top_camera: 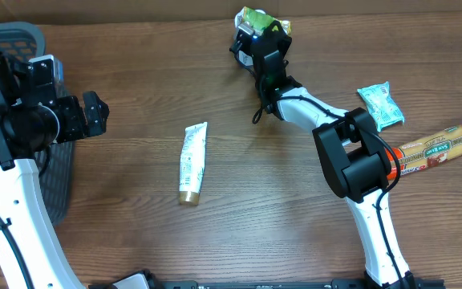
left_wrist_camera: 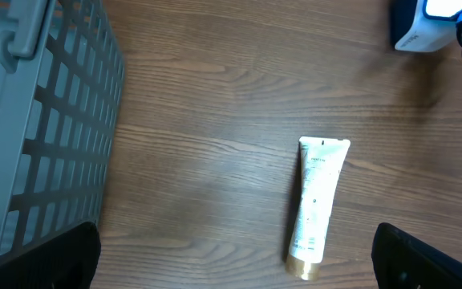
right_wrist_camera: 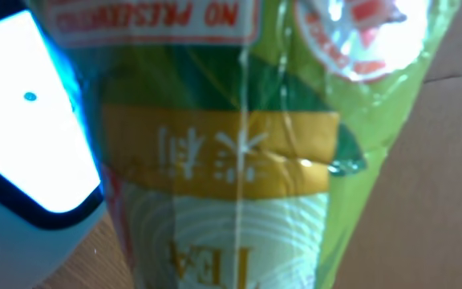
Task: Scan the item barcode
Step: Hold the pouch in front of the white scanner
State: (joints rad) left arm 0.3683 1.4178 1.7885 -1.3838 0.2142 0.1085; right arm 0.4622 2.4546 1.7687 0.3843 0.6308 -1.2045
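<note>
tabletop (top_camera: pixel 135 241): brown, matte wood grain, flat. basket (top_camera: pixel 6 48): grey plastic, open lattice walls of square cells, standing at the left edge. left gripper (top_camera: pixel 96 116): black, hanging just beside the basket with its jaws spread wide and nothing between them; in the left wrist view both dark fingers (left_wrist_camera: pixel 46 261) sit at the bottom corners of the frame. right gripper (top_camera: pixel 257 30): black, reaching toward the far edge of the table, jaws closed on the green packet (right_wrist_camera: pixel 239 160). sausage stick (top_camera: pixel 439 148): a cylinder in glossy orange-red printed film, lying at the right edge, its long axis running left to right and partly behind the right arm. tube (top_camera: pixel 192 163): soft white plastic, flat crimped end toward the far edge and gold cap toward the near edge, lying alone at mid-table. teal packet (top_camera: pixel 381 104): small crinkled foil pouch, lying flat near the sausage stick. green packet: shiny lime-green film with a yellow band and a straight seam down its middle; in the right wrist view its long axis runs top to bottom, its print reads upside down, and it narrows toward the bottom of the frame. scanner (right_wrist_camera: pixel 22 128): rounded dark-edged housing with a glowing white face, just beside the packet's left side.
</note>
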